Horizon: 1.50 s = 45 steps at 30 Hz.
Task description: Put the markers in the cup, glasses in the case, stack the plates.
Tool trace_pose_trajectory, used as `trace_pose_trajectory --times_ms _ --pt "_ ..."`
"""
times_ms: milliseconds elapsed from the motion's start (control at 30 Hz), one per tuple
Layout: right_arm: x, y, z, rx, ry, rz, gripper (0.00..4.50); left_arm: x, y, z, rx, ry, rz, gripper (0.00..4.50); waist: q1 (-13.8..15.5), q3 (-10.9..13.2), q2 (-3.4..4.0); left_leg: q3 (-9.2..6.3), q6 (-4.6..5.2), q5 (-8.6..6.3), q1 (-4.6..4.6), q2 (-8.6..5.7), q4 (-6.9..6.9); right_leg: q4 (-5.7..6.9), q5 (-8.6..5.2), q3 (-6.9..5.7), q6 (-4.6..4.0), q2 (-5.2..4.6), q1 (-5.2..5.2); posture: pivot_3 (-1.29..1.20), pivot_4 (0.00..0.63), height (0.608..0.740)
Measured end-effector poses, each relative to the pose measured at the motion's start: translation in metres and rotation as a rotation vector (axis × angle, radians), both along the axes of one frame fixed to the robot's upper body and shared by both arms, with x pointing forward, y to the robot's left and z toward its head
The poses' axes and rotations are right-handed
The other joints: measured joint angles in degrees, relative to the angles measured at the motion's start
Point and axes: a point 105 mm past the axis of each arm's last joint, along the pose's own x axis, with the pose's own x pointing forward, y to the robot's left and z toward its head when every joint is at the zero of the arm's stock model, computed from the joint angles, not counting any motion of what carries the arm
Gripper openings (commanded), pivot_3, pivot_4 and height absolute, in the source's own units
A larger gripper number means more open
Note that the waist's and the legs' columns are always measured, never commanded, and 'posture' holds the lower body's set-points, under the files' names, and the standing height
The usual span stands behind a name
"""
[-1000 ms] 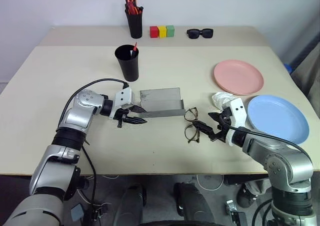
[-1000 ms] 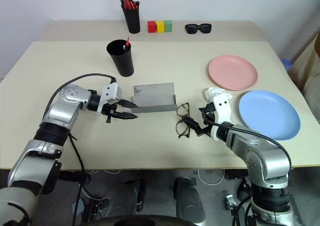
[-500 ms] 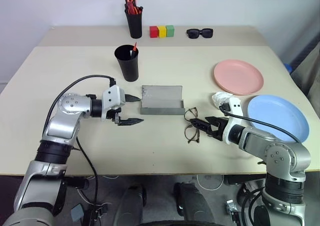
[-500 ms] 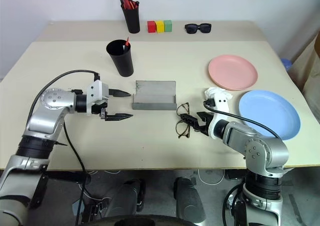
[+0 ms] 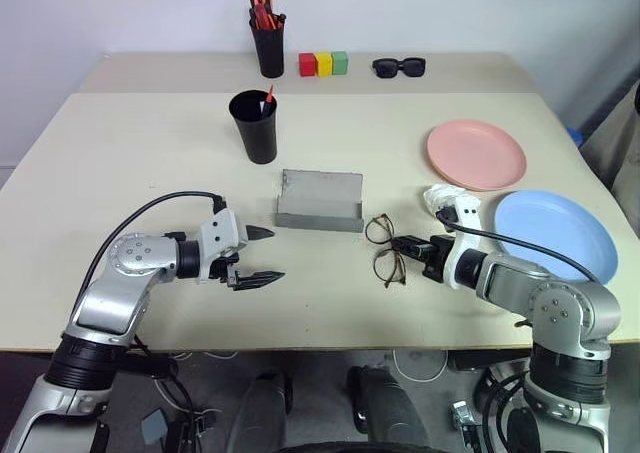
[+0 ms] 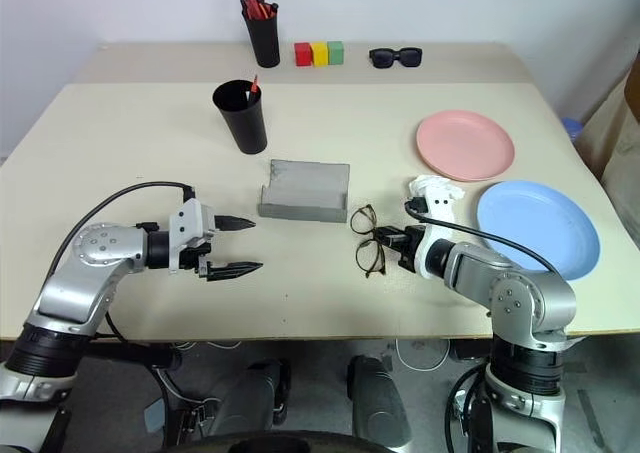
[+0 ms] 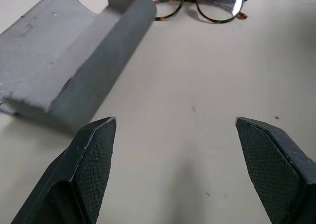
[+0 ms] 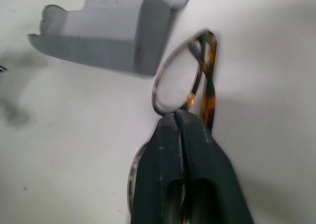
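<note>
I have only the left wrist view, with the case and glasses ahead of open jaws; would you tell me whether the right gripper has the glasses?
Observer: Yes. The right gripper is shut on the glasses, between the two lenses.
Operator: Thank you. How do the plates lie?
Observer: The pink plate and the blue plate lie side by side on the robot's right, not stacked.
Operator: And the markers?
Observer: One red marker stands in the near cup, beyond the case.
</note>
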Motion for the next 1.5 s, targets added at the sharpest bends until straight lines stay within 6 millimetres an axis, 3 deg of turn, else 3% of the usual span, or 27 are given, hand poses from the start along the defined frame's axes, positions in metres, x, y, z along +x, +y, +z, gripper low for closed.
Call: trace_pose_trajectory --times_ms 400,500,700,1033,1133,1333,1500 --pt "-0.003 -0.013 0.006 -0.070 -0.019 0.003 0.06 0.003 0.000 -0.007 -0.030 0.005 0.045 3.97 0.1 0.0 0.01 0.03 0.00 0.00 0.00 -0.01 -0.01 -0.02 -0.01 0.00 -0.01 -0.01 -0.01 0.00 0.150 0.740" --pt "-0.002 -0.012 0.008 -0.072 -0.032 0.011 0.92 0.002 -0.001 -0.012 -0.035 0.012 0.038 3.97 0.0 0.0 0.01 0.03 0.00 0.00 0.00 0.00 -0.01 -0.03 -0.01 0.00 -0.01 -0.01 -0.01 0.00 0.150 0.740" --pt "-0.003 -0.012 0.007 -0.074 -0.027 0.010 3.82 -0.004 -0.009 -0.020 -0.032 0.023 -0.002 3.97 0.1 0.0 0.01 0.04 0.00 0.00 0.00 0.00 -0.01 -0.03 -0.01 0.01 -0.02 -0.02 -0.01 0.00 0.150 0.740" --pt "0.000 -0.011 0.004 -0.069 -0.001 0.015 3.82 -0.015 -0.023 -0.019 -0.041 0.033 -0.028 3.97 0.0 0.0 0.01 0.05 0.00 0.00 -0.01 0.01 -0.01 -0.03 -0.02 0.02 -0.03 -0.01 -0.02 0.00 0.150 0.740" --pt "0.001 -0.008 -0.001 -0.068 0.021 0.027 2.95 -0.016 -0.026 -0.016 -0.047 0.033 -0.028 3.97 0.1 0.0 0.01 0.07 0.00 0.00 -0.01 0.00 -0.01 -0.04 -0.02 0.03 -0.03 -0.02 -0.02 0.00 0.150 0.740" --pt "0.000 -0.005 -0.004 -0.082 0.032 0.053 0.04 -0.017 -0.030 -0.012 -0.068 0.035 -0.030 3.97 0.0 0.0 0.01 0.07 0.00 0.00 -0.01 0.00 -0.01 -0.04 -0.02 0.03 -0.03 -0.02 -0.02 0.00 0.150 0.740" --pt "-0.002 -0.003 0.003 -0.087 0.012 0.077 0.04 -0.018 -0.033 -0.010 -0.081 0.030 -0.026 3.97 0.2 0.0 0.01 0.06 0.00 0.00 -0.01 -0.01 0.00 -0.07 -0.03 0.03 -0.04 -0.04 0.00 0.00 0.150 0.740"
